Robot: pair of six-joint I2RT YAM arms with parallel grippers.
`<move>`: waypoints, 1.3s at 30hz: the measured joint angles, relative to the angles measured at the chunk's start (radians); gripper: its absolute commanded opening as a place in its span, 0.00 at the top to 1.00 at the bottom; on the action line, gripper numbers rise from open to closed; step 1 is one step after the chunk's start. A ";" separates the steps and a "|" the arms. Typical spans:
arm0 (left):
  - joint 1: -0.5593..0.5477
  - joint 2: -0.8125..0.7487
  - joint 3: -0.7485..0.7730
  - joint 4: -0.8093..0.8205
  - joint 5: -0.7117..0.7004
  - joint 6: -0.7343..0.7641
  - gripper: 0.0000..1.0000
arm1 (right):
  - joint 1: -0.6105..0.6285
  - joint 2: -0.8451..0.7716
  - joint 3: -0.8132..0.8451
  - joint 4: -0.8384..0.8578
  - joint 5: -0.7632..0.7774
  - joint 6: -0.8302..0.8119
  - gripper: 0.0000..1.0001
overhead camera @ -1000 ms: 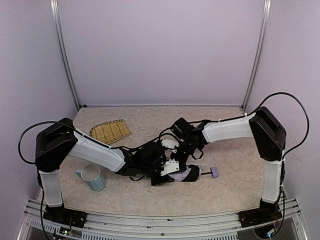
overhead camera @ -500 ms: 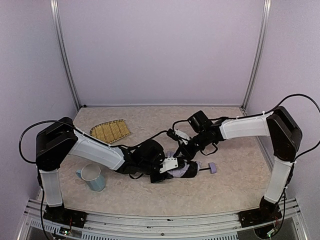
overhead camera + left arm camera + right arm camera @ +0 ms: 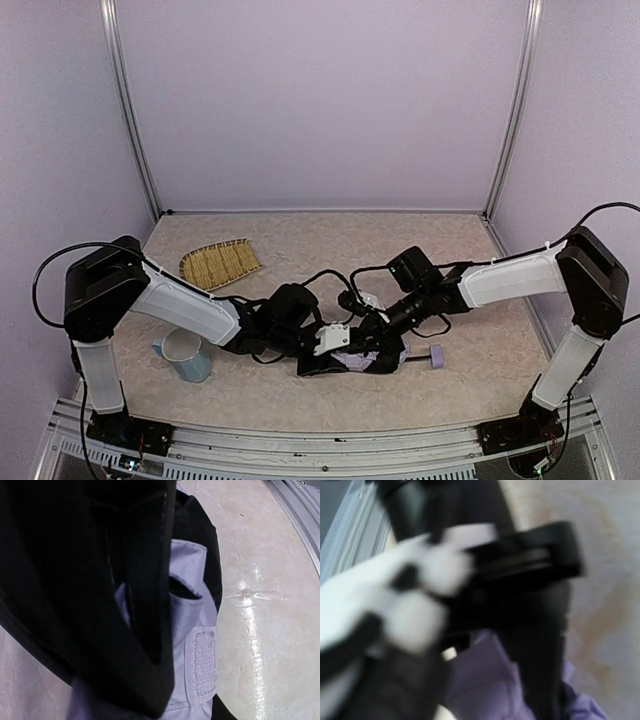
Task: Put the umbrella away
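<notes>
The table (image 3: 480, 385) carries the umbrella (image 3: 372, 357), folded and lying near the middle of its near half. My left gripper (image 3: 343, 350) is clamped partway closed across the bundle, I judge to pin the folds for strapping. My right gripper (image 3: 372, 322) sits pinched fully closed just above the bundle; whether it has fabric, I cannot tell through the blur. The fastening strap (image 3: 201, 665) looks unfastened. Since a second ago the right arm has risen and shifted outward, and the handle knob (image 3: 434, 354) has slid slightly toward the near edge.
</notes>
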 measured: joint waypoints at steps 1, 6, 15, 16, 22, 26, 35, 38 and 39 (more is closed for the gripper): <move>0.000 0.000 -0.002 -0.001 0.009 0.003 1.00 | 0.014 0.000 -0.004 -0.001 0.008 -0.019 1.00; 0.000 -0.004 -0.013 -0.005 0.038 0.037 1.00 | 0.069 -0.029 -0.055 0.028 0.084 -0.077 0.98; -0.006 -0.013 -0.038 0.011 0.038 0.129 1.00 | 0.193 -0.115 -0.147 0.097 0.294 -0.118 0.82; -0.007 -0.013 -0.038 0.011 0.034 0.127 1.00 | 0.209 -0.121 -0.149 0.097 0.320 -0.128 0.82; -0.011 -0.013 -0.044 0.017 0.026 0.181 1.00 | 0.314 -0.168 -0.190 0.133 0.568 -0.149 0.81; -0.012 -0.014 -0.050 0.028 0.020 0.183 1.00 | 0.357 -0.182 -0.208 0.158 0.696 -0.159 0.72; -0.023 -0.022 -0.078 0.075 -0.014 0.187 1.00 | 0.442 -0.208 -0.235 0.180 0.905 -0.186 0.67; -0.023 -0.027 -0.096 0.103 -0.047 0.148 1.00 | 0.459 -0.248 -0.266 0.166 0.892 -0.220 0.67; -0.015 -0.030 -0.103 0.114 -0.065 0.129 1.00 | 0.479 -0.267 -0.284 0.152 0.874 -0.236 0.67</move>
